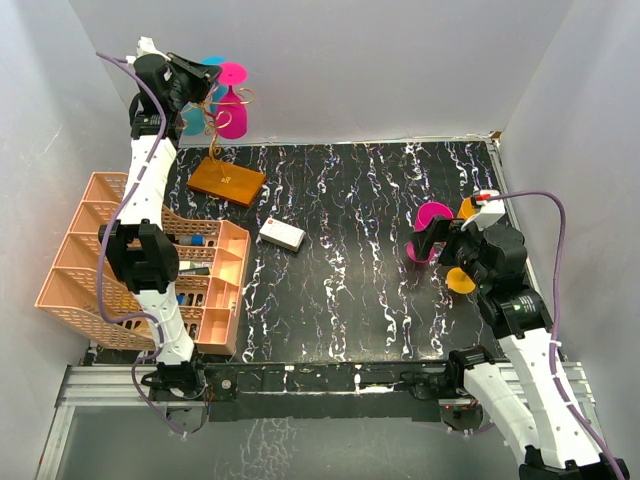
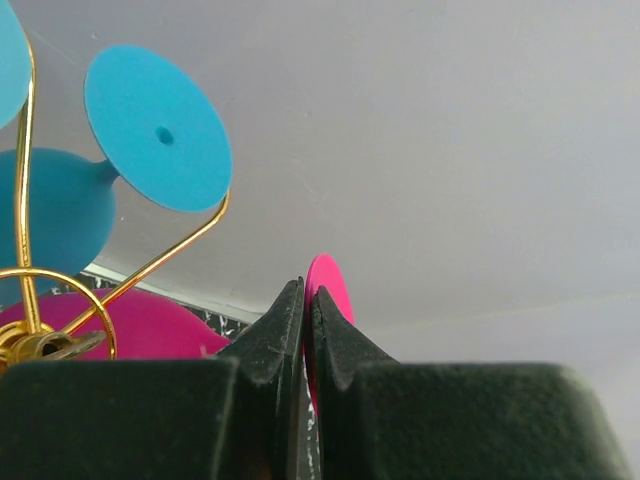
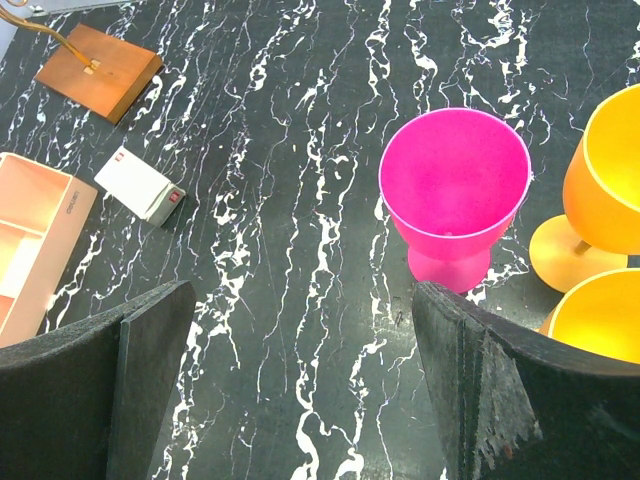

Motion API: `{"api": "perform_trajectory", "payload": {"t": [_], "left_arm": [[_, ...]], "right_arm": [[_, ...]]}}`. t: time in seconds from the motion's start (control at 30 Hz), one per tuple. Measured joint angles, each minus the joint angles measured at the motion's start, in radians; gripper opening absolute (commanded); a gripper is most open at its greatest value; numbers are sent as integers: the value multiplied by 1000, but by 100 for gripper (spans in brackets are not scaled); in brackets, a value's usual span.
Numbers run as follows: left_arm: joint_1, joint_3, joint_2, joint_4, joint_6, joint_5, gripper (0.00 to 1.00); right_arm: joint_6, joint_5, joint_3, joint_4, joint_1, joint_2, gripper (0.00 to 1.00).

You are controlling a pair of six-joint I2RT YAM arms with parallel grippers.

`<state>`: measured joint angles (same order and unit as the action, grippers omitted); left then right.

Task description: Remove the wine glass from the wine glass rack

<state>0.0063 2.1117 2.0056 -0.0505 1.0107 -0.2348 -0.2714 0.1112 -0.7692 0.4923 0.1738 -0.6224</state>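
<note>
The wine glass rack (image 1: 210, 122) is thin gold wire on a wooden base (image 1: 227, 181) at the far left; its wire also shows in the left wrist view (image 2: 150, 265). A pink wine glass (image 1: 232, 108) and a blue wine glass (image 1: 193, 122) hang from it upside down. My left gripper (image 1: 205, 82) is up at the rack top, and in its wrist view my left gripper (image 2: 306, 290) is shut on the edge of the pink glass's foot (image 2: 328, 285). The blue foot disc (image 2: 158, 127) is apart, to the left. My right gripper (image 1: 425, 247) is open and empty above the table.
A second pink glass (image 3: 455, 190) stands upright on the table by my right gripper, with two orange glasses (image 3: 610, 180) to its right. A white box (image 1: 282, 235) lies mid-table. A peach lattice basket (image 1: 90, 250) sits at the left edge, under my left arm.
</note>
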Motion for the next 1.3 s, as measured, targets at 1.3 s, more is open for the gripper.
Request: {"api": "perform_trajectory", "payload": {"t": [1.3], "left_arm": [[-153,-11,54,35,106,-61,0]], "right_arm": [[-27,38,0,-2,0,-34,99]]}}
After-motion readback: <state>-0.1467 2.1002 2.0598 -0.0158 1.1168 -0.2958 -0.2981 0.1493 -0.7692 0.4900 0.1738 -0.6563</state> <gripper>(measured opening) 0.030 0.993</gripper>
